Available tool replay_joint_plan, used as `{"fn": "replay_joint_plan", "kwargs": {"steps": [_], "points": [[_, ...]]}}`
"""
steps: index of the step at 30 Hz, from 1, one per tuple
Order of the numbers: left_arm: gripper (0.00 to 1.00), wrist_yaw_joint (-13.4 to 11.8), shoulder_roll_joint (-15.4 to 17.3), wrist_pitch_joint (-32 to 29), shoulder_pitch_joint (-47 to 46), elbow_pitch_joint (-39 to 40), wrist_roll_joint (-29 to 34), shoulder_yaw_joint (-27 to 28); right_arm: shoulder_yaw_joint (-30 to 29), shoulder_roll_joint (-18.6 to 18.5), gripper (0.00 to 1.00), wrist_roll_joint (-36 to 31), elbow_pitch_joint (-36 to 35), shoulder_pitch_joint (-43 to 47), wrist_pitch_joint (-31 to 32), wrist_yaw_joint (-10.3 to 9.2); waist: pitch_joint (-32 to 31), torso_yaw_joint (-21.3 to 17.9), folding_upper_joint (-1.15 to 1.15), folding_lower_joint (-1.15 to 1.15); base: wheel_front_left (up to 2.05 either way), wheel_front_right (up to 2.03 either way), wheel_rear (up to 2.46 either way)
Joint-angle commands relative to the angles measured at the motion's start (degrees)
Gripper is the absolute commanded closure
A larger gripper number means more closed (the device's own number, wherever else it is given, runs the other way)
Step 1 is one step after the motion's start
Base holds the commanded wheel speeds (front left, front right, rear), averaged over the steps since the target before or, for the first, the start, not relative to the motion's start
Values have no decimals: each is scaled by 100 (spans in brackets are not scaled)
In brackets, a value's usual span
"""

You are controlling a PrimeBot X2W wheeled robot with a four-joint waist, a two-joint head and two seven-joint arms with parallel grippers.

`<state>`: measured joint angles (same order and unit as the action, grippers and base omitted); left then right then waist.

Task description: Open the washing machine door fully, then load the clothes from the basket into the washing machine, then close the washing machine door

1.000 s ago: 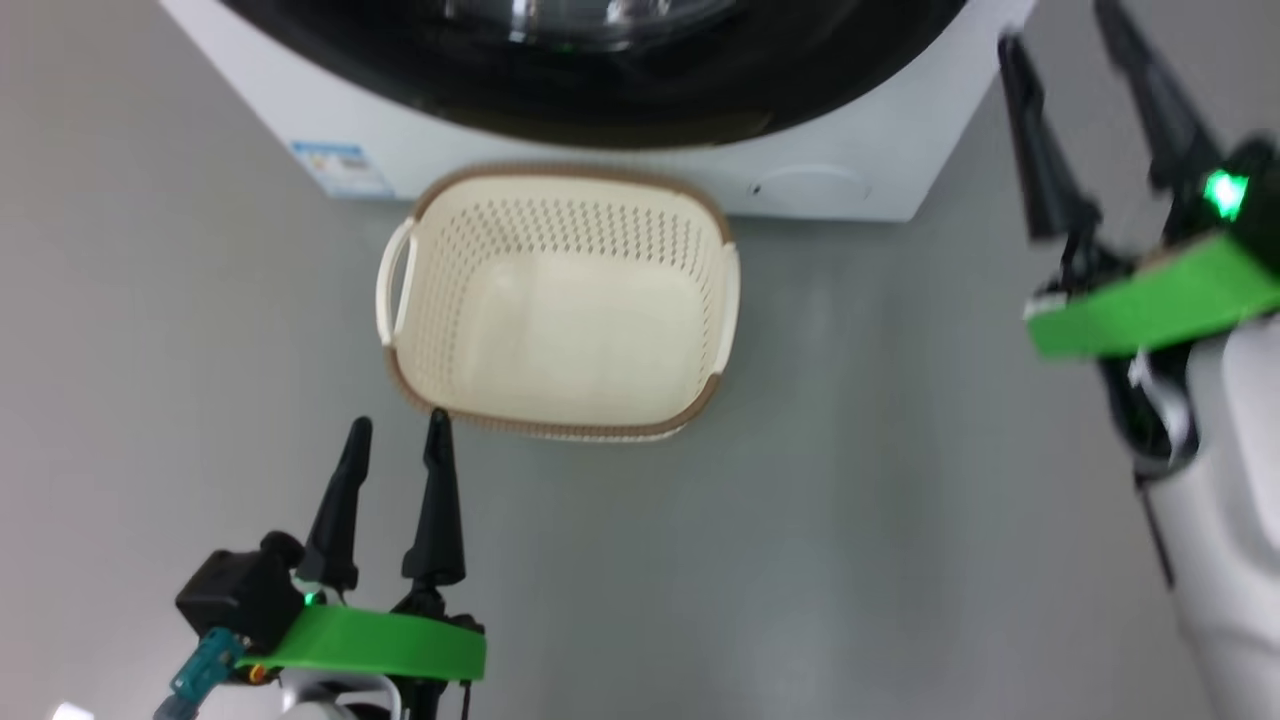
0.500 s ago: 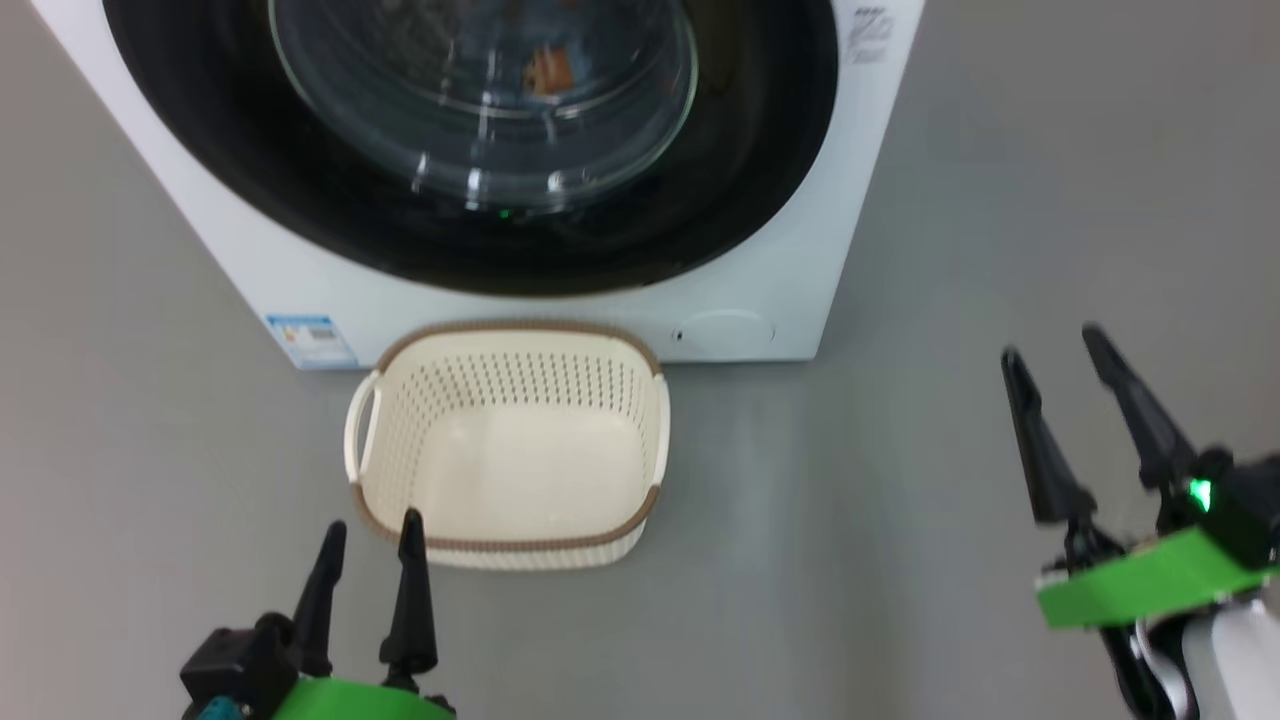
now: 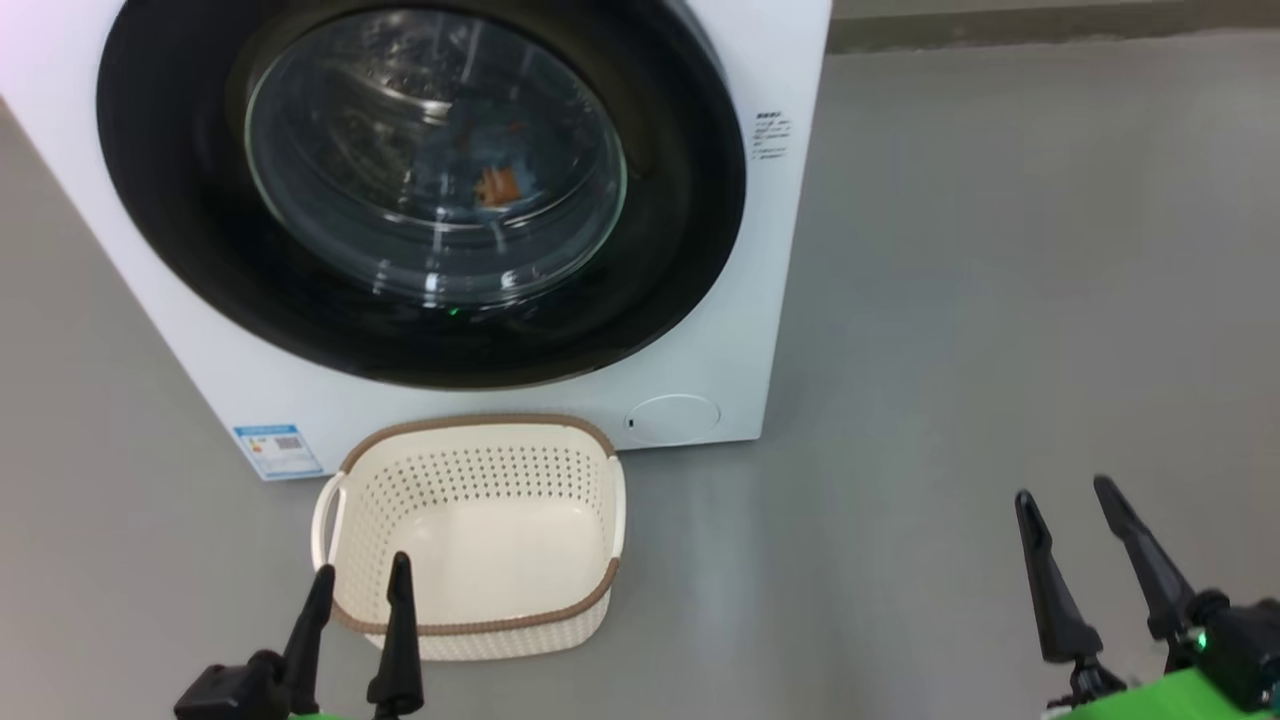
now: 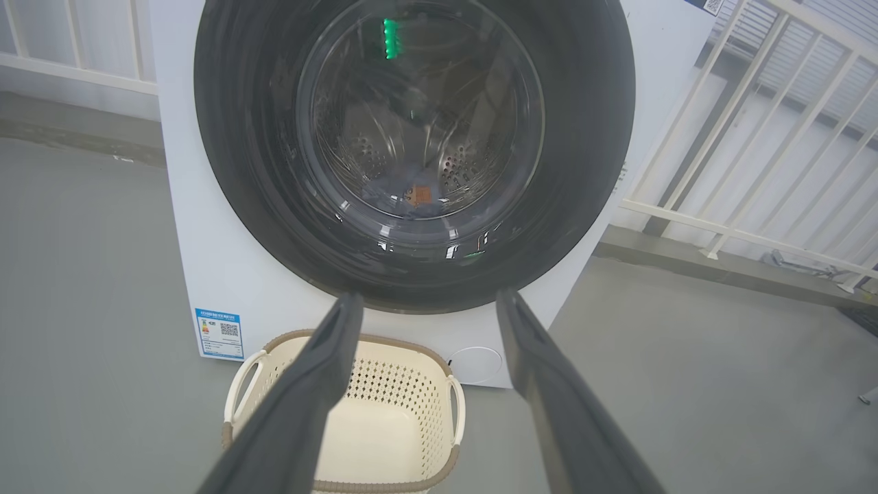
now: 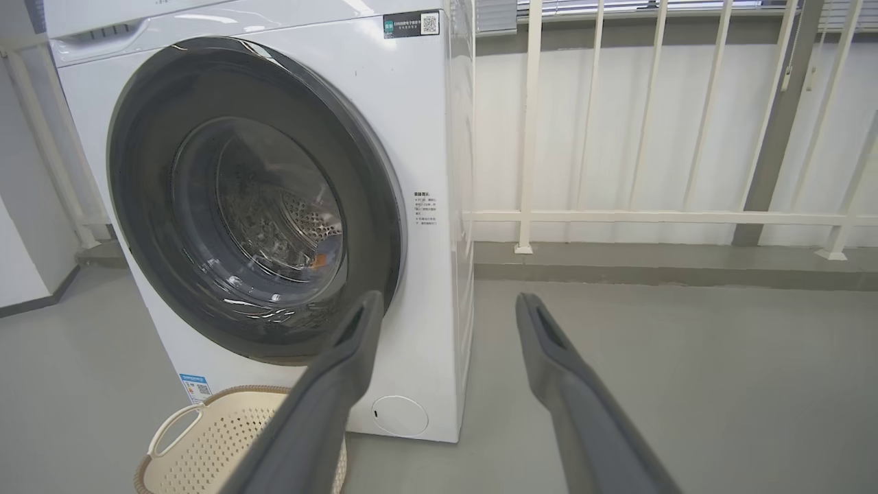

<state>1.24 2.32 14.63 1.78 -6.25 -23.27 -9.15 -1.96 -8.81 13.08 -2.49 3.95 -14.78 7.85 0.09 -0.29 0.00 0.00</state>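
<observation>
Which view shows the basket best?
Head view: nearly the whole basket shows from above, empty. In the left wrist view a finger crosses it and the frame cuts its near end; the right wrist view catches one end.

The arms sit one at each side, the left low, the right higher. The left gripper point(image 3: 361, 565) points its two long dark fingers point(image 3: 398, 640) forward, spread well apart. The right gripper point(image 3: 1062, 490) stands farther out to its own side (its fingers tilting a little inward), jaws likewise parted wide, with a green band point(image 3: 1160, 698) and a small green light point(image 3: 1196, 640) at its wrist.
</observation>
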Motion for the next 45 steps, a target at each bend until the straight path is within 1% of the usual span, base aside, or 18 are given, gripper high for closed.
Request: {"fn": "replay_joint_plan", "kwargs": {"steps": [1,6,13,19,27,39,42,43,45], "points": [[0,16,55,37,-56,93,59,211,95,-33,0,-53,-160,-22,-22,-36,-93,-103,0,0,0,0,0],[0,32,55,37,-15,78,97,305,12,134,0,-151,-216,153,-22,-36,-143,-203,0,0,0,0,0],[0,111,55,37,30,66,162,330,-92,232,0,-307,-299,294,-22,-36,-172,-260,0,0,0,0,0],[0,129,55,37,54,67,194,407,-149,283,0,-325,-317,311,-22,-36,-159,-277,0,0,0,0,0],[0,111,55,37,29,64,195,443,-90,227,0,-335,-269,243,-22,-36,-149,-185,0,0,0,0,0],[0,107,55,37,44,114,246,491,-32,243,0,-307,-247,215,-22,-36,-148,-21,0,0,0,0,0],[0,165,55,37,40,140,348,463,-25,247,0,-305,-250,214,-22,-36,-147,2,0,0,0,0,0],[100,154,-3,-1,190,-46,286,276,-181,327,100,-285,-91,396,3,0,-147,-2,0,0,0,0,0],[100,157,-28,-7,215,-160,270,257,-173,351,100,-268,32,425,6,3,-146,-2,0,0,0,0,0]]}}
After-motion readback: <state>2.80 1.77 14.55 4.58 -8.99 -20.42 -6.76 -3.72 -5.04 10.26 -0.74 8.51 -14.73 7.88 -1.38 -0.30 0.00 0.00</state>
